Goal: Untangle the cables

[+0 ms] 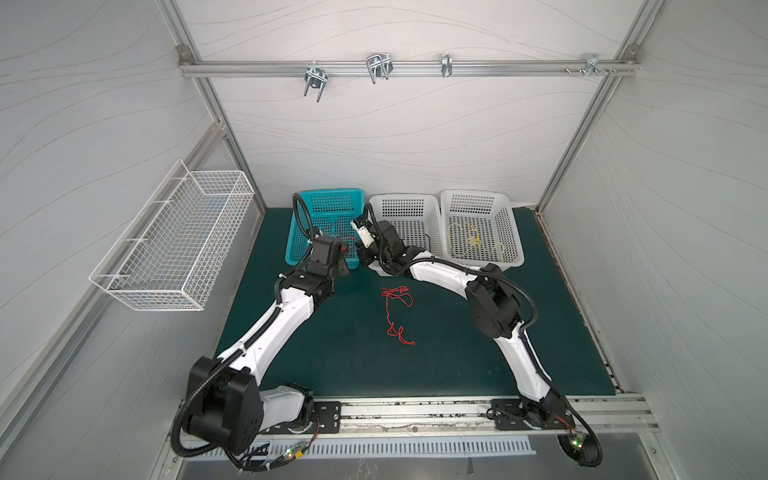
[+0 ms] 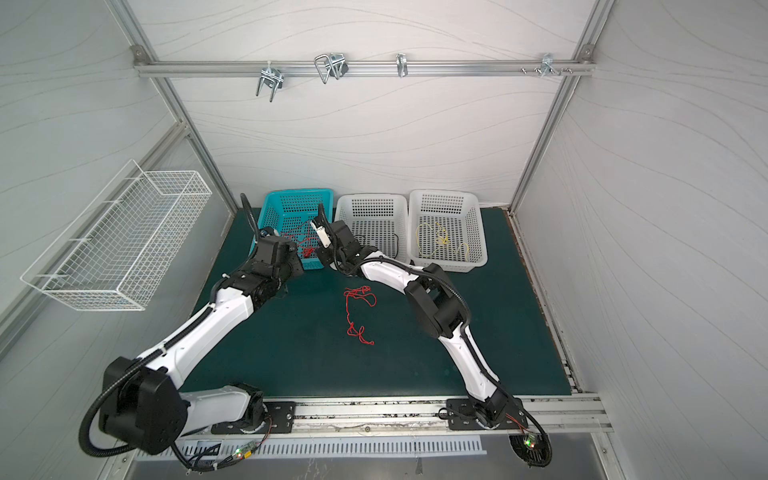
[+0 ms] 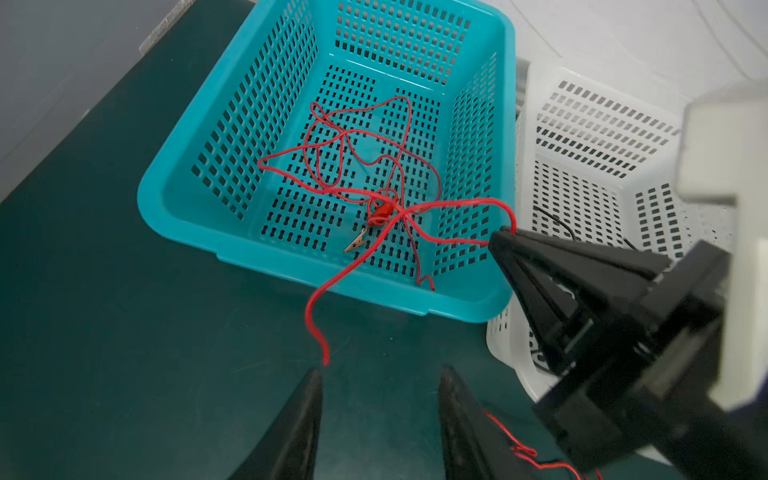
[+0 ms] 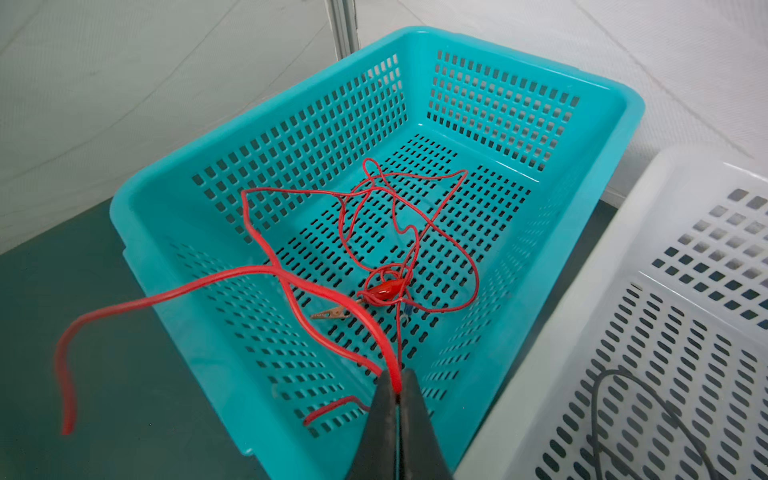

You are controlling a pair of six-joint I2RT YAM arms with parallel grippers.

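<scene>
Where both arms reach out from the front rail and bow inward, the wrists meet at the near corner of the teal basket (image 1: 329, 193), next to the middle white basket (image 1: 405, 199).

Left gripper (image 3: 380, 372): jaws parted about halfway, nothing between them, over the green mat (image 1: 457, 353) just short of the basket.

Right gripper (image 4: 397, 388): jaws pinched tight on a strand of the red cable (image 4: 392, 365), on the basket's side next to the white one.

Wrist views show the detail. The cable's loose tangle lies on the basket floor around a red alligator clip (image 4: 386, 290), with a bare metal clip (image 4: 332, 312) beside it. One strand crosses the near rim, and its free end hangs just beside a left fingertip (image 3: 309, 399); contact cannot be told.

Both top views take in the rest. A second red cable (image 1: 397, 309) lies on the mat, long axis running front to back, with a knot at each end. The yellow cable (image 1: 471, 240) is coiled in the far-right white basket (image 1: 473, 195). The black cable (image 2: 397, 243) is in the middle one.
</scene>
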